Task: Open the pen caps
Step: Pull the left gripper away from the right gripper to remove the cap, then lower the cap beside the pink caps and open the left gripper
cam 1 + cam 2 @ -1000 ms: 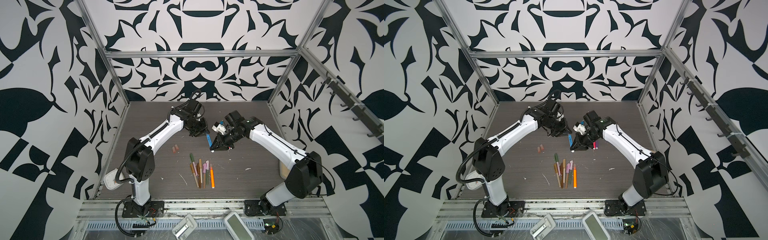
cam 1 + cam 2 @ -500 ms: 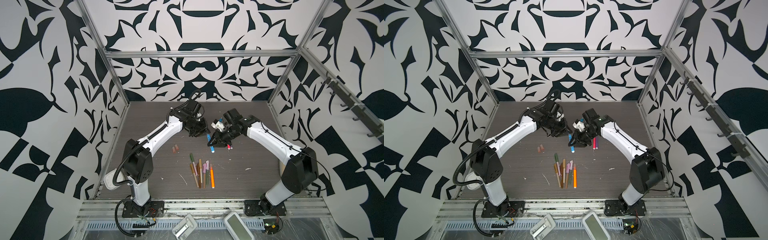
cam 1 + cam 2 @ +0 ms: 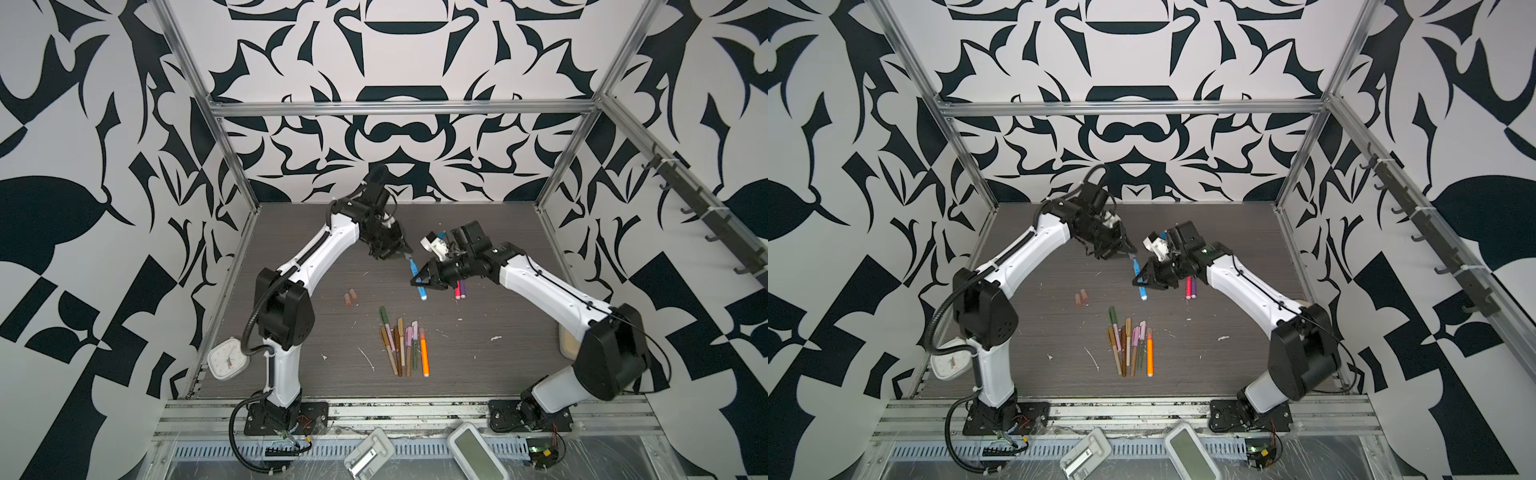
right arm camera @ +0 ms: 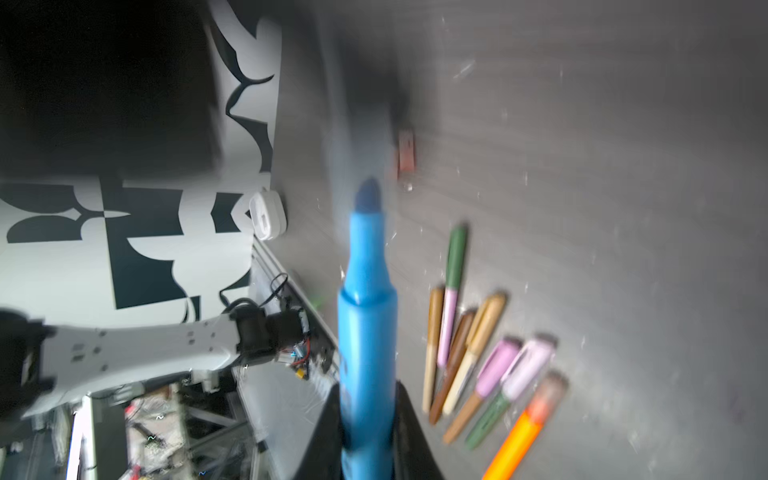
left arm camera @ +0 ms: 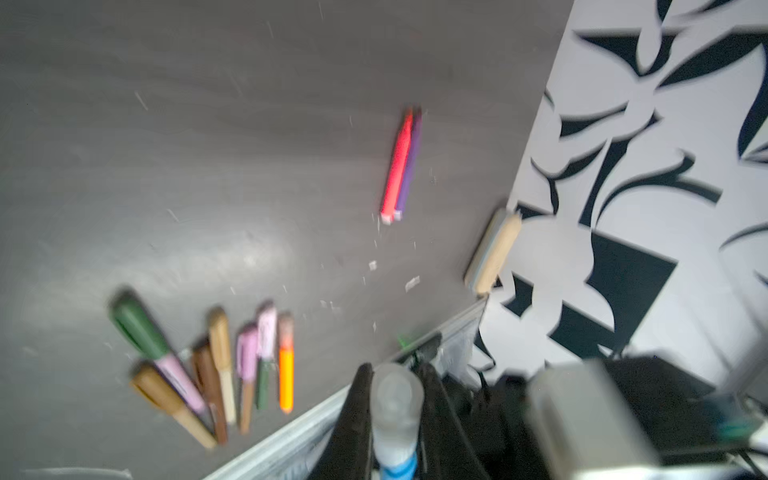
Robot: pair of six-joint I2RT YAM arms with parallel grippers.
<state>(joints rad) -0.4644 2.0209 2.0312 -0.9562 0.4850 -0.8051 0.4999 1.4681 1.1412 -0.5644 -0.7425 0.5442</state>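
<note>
My left gripper point(image 3: 405, 254) point(image 3: 1130, 254) is shut on a translucent pen cap point(image 5: 395, 399) with a blue band at its near end; in the left wrist view the gripper point(image 5: 395, 368) clamps it on both sides. My right gripper point(image 3: 415, 282) point(image 4: 368, 386) is shut on the blue pen point(image 3: 419, 280) point(image 4: 365, 332), whose dark felt tip point(image 4: 368, 195) is bare. The pen's tip end stands just below the left gripper. Several muted pens and an orange pen point(image 3: 424, 357) lie in a pile point(image 3: 399, 345). Two loose caps point(image 3: 351, 297) lie to the left.
A pink-red pen and a purple pen point(image 3: 459, 289) lie side by side behind my right gripper. A white clock point(image 3: 226, 359) leans at the left wall, a tan block point(image 3: 569, 345) at the right wall. Small white scraps dot the dark table point(image 3: 478, 332).
My right gripper has shifted its hold on the blue pen, and the pen's tip end is a little farther from the left gripper than half a second ago. The left arm has shifted and risen a little.
</note>
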